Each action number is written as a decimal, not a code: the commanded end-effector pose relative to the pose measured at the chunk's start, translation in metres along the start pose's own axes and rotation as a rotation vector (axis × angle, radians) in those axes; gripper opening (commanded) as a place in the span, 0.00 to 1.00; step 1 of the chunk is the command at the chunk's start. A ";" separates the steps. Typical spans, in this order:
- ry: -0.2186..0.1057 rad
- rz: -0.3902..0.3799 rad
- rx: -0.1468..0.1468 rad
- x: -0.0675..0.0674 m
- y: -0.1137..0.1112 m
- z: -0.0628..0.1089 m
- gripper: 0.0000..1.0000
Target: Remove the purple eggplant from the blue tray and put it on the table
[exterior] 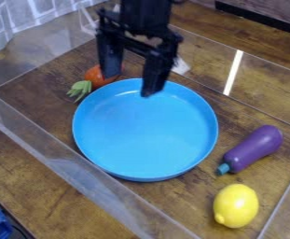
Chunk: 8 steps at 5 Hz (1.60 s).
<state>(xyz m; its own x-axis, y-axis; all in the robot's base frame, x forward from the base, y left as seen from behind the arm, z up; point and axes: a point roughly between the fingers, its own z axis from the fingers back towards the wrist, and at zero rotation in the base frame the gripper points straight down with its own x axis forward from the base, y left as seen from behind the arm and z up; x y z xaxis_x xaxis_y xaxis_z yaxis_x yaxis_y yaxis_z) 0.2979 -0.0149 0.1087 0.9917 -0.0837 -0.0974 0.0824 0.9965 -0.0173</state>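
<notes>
purple eggplant (252, 148) lies on the dark wooden surface (266, 89), just outside the right rim of the blue tray (145, 131), close to the rim but apparently not touching it. its teal stem cap points down and left, toward the tray's lower right edge, and its plump purple end points up and right. it is already out of the tray, so the task looks as good as done from how things lie.

the tray is a wide round dish with nothing inside it. the tool (133, 82) hangs over the tray's far rim, pointing straight down, its two dark fingers spread apart with nothing between them. a small orange carrot (91, 79) with a green top sits on the surface just behind the tray, partly hidden by the tool. a yellow lemon (236, 205) rests near the front right, below the eggplant.

the eggplant looks like a light, hollow plastic toy, stiff rather than soft, with a glossy skin that may slip. the best hold would likely be across its plump middle, square to its long axis, not at the narrow stem end.
</notes>
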 end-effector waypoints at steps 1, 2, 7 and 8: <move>-0.102 -0.046 -0.011 0.023 -0.017 0.022 1.00; -0.124 -0.064 -0.007 0.035 -0.022 0.026 1.00; -0.217 -0.163 -0.001 0.039 -0.021 0.048 1.00; -0.235 -0.176 0.007 0.038 -0.020 0.052 1.00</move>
<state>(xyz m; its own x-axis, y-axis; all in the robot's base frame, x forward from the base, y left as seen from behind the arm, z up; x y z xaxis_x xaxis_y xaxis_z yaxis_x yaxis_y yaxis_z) 0.3373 -0.0389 0.1332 0.9659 -0.2509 0.0642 0.2528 0.9673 -0.0226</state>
